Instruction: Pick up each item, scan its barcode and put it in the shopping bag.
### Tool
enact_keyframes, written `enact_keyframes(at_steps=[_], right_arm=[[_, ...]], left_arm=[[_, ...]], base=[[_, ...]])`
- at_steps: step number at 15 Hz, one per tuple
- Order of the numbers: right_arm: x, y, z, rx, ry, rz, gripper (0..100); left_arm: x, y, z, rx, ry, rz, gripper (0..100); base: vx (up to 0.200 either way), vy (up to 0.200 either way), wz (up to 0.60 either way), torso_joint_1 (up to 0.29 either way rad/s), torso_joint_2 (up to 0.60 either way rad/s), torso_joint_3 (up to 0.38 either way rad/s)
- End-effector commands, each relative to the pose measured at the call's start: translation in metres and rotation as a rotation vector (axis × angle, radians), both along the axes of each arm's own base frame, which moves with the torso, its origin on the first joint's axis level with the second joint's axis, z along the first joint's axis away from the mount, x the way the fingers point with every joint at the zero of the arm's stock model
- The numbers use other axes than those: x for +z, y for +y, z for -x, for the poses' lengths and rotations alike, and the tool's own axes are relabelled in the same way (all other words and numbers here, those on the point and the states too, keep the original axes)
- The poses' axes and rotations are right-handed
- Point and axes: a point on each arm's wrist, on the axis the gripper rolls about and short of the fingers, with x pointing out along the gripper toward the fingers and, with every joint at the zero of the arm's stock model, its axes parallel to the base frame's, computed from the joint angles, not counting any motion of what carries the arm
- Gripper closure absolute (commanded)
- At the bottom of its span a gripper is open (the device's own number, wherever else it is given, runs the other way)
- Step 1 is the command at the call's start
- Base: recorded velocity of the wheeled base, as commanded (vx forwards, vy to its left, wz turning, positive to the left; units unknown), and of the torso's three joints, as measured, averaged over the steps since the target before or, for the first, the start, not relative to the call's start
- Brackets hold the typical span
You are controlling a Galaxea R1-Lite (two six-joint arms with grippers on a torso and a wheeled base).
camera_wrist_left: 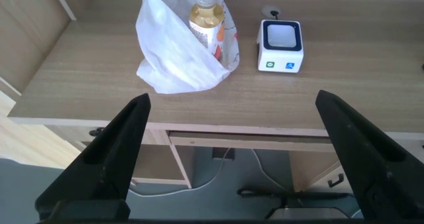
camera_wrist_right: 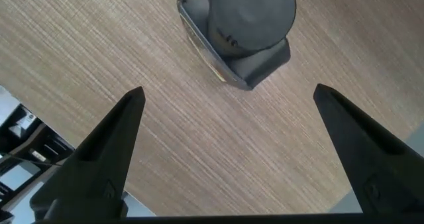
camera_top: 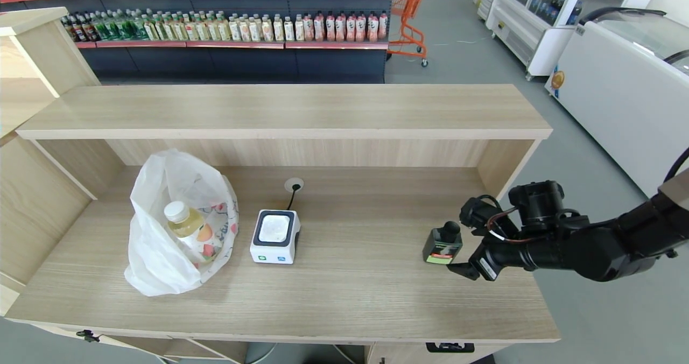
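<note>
Here's the right gripper (camera_top: 459,238), low over the wooden counter (camera_top: 350,294) on the robot's right side, jaws spread wide and holding nothing. In the right wrist view you can see it plainly: the right gripper (camera_wrist_right: 228,95) has both dark fingers (camera_wrist_right: 99,164) splayed apart with bare wood grain between them. The small dark bottle (camera_wrist_right: 237,32) stands just ahead of the tips, not yet between them. From the head view that small dark bottle (camera_top: 442,243) is upright, with a black cap and a green and red label, just beside the gripper and clear of it as far as I can tell. Over in the middle sits the white scanner (camera_top: 274,236), window facing up, its black cable (camera_top: 292,194) running back to a round port in the counter. Well to the left is the white plastic shopping bag (camera_top: 156,261), mouth open, and inside it a drink bottle (camera_top: 185,224) of pale yellow liquid with a white cap, leaning a little. The left gripper (camera_wrist_left: 233,99) hangs out in front of the counter's near edge, released too, jaws wide apart with nothing in them. Its wrist view looks up past them at the shopping bag (camera_wrist_left: 165,58), the drink bottle (camera_wrist_left: 204,18) and the scanner (camera_wrist_left: 281,46).
</note>
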Motion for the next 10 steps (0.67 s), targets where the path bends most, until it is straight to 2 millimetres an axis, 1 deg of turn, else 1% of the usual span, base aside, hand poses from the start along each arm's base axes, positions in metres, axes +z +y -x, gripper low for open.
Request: enact_keyframes(at_steps=[1, 7, 10], right_arm=[[-0.008, 0.005, -0.012, 0.006, 0.006, 0.001, 0], [-0.013, 0.020, -0.028, 0.035, -0.008, -0.005, 0], [-0.020, 0.026, -0.035, 0.047, -0.006, -0.004, 0]], left_arm=[[0.000, 0.000, 0.000, -0.002, 0.000, 0.000, 0], [0.000, 0.000, 0.000, -0.001, 0.000, 0.000, 0], [0.000, 0.000, 0.000, 0.001, 0.000, 0.000, 0]], base=[[0.000, 0.000, 0.00, 0.000, 0.00, 0.000], [0.000, 0.000, 0.00, 0.000, 0.00, 0.000], [0.000, 0.000, 0.00, 0.000, 0.00, 0.000]])
